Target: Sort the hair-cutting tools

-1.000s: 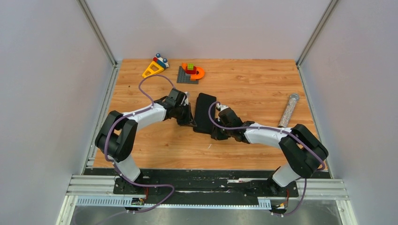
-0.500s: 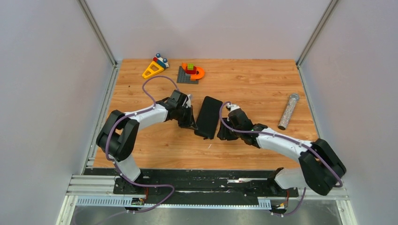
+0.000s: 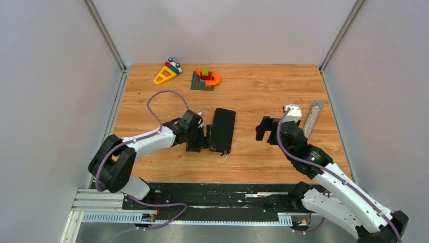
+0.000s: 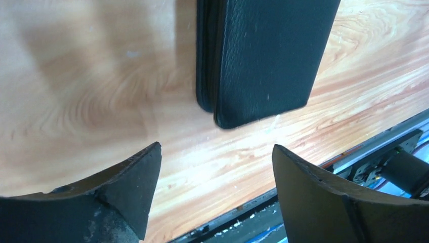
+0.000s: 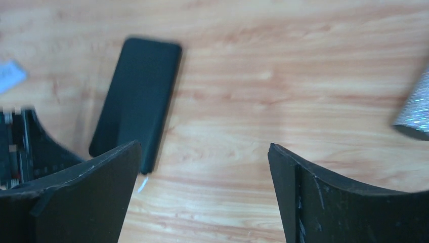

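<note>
Both grippers stand open with nothing in them. Left gripper (image 3: pixel 202 140) sits low, just beside the left edge of the case, and its wrist view shows the wide jaws (image 4: pixel 215 152) framing bare wood in front of the case's rounded end. Right gripper (image 3: pixel 265 129) hangs well apart to the right, jaws at full spread (image 5: pixel 203 147), near the tube.

On the table (image 3: pixel 263 86) the case (image 3: pixel 223 129) lies flat and shut at the middle, long side running near to far. The tube (image 3: pixel 310 119) rests by the right edge and the blocks (image 3: pixel 205 78) sit at the far left, all clear of the work.

I see no scissors and no comb anywhere on the wood. My guess is that they are inside the shut case, though nothing shows it.

If so, the step in hand is a clean let-go. The left arm should lift straight up before swinging left, so a finger does not catch the case's edge and spin it. The right arm needs only to rise where it is, keeping off the tube, which would roll at a touch.
</note>
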You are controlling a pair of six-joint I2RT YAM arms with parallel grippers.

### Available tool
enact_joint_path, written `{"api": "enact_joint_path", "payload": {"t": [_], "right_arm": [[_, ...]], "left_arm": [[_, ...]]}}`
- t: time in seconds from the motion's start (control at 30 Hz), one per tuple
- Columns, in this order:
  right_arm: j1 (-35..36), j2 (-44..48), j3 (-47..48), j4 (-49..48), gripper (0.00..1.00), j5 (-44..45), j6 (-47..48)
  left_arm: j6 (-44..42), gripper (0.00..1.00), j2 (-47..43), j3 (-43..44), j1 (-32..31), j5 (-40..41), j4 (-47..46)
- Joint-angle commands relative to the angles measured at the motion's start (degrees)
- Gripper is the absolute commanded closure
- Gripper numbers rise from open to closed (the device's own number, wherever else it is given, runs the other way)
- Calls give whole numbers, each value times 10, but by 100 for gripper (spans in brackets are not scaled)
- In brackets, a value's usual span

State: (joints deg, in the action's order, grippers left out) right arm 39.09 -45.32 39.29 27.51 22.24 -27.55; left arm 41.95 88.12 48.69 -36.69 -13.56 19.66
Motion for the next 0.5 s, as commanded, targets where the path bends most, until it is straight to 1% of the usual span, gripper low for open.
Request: {"api": "enact_joint_path", "payload": {"t": [0.0,0.03,0.07,0.1,0.13,0.17,0.27,0.37,0.47], "right_arm": [[-2,85,56,55,0,154,26],[-2,106,58,55,0,176,35],[-2,124,60,56,0,196,42],[-2,144,61,56,0,215,49],[-2,162,59,56,0,232,55],[-2,179,57,55,0,242,59],[-2,224,35,51,0,281,66],[-2,263,21,48,0,299,73],[-2,302,11,48,0,321,77]], "left_arm": [[50,4,-106,-28,-10,87,0],[50,2,-140,-31,-10,102,16],[49,1,-156,-30,-10,138,27],[40,0,-191,-23,-10,159,54],[33,0,-208,-17,-10,198,70],[20,0,-243,-4,-10,241,105],[-10,0,-315,26,-10,327,183],[-70,0,-411,51,-10,416,214],[-136,0,-483,55,-10,478,219]]}}
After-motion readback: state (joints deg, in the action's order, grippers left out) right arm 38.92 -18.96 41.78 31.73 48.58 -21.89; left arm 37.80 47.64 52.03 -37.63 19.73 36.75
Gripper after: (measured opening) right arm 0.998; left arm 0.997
